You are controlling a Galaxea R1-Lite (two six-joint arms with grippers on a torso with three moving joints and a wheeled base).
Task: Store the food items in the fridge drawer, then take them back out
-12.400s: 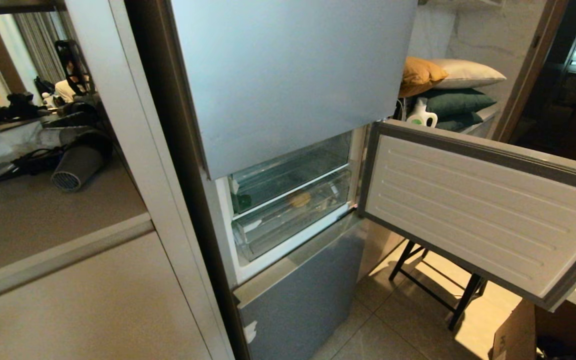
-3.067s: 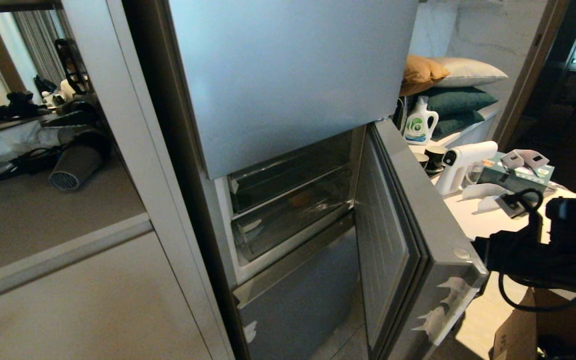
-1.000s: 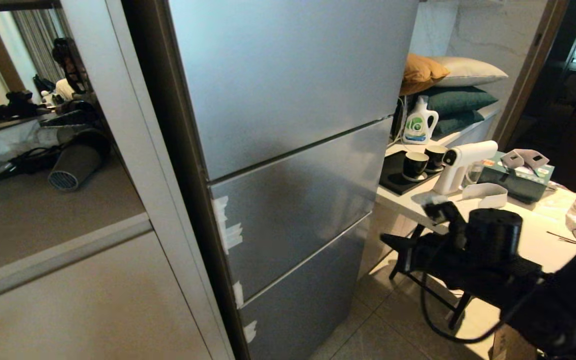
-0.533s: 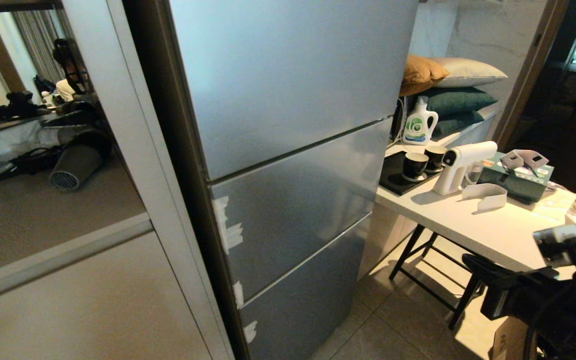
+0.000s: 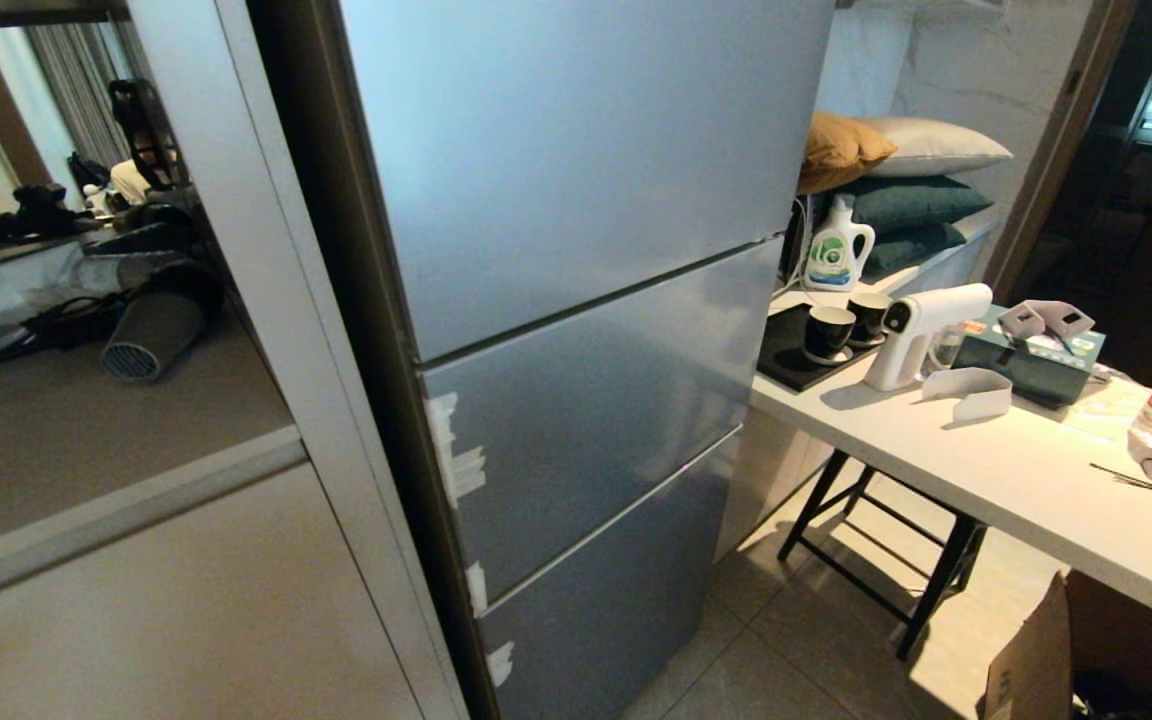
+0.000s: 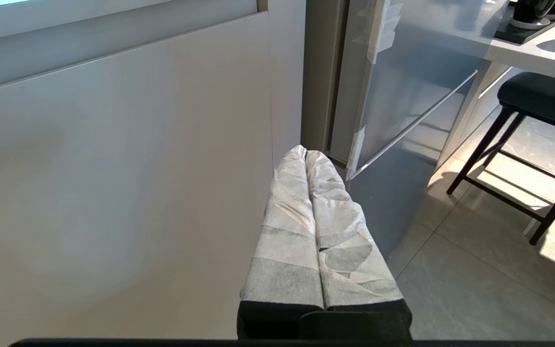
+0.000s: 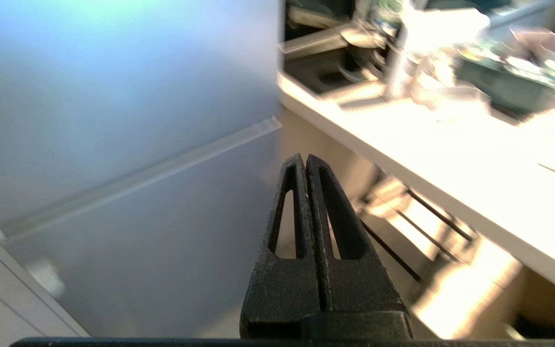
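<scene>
Fridge (image 5: 576, 300) closed; storing phase complete.
Door now shut, hiding the fridge drawer and food items; right gripper (image 7: 305, 161) withdrawn, left gripper (image 6: 305, 153) parked, both jaws pressed together, empty.

Dim indoor scene in the head view. Warm light falls from the right across the white bench (image 5: 996, 470) and floor tiles (image 5: 816, 640), casting hard leg shadows. The grey fridge (image 5: 576, 300) shows a soft sheen. The right wrist view is motion-blurred, its bench overexposed. Straight edges bow near frame borders.
</scene>
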